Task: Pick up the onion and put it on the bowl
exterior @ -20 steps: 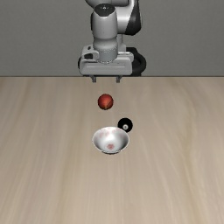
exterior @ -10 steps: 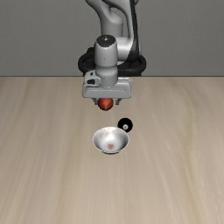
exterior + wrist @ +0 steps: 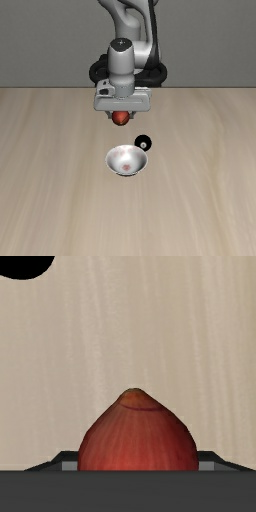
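Onion (image 3: 137,441): light, firm, slick-skinned by my reckoning; gripper (image 3: 120,117) closed on its widest flanks; bowl (image 3: 127,160) at its 6 o'clock.

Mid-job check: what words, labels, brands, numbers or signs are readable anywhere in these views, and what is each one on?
None: there is no readable text in either view.
The onion, the bowl, the black ball, the wooden table and the robot arm all have no readable writing, numbers or signs.
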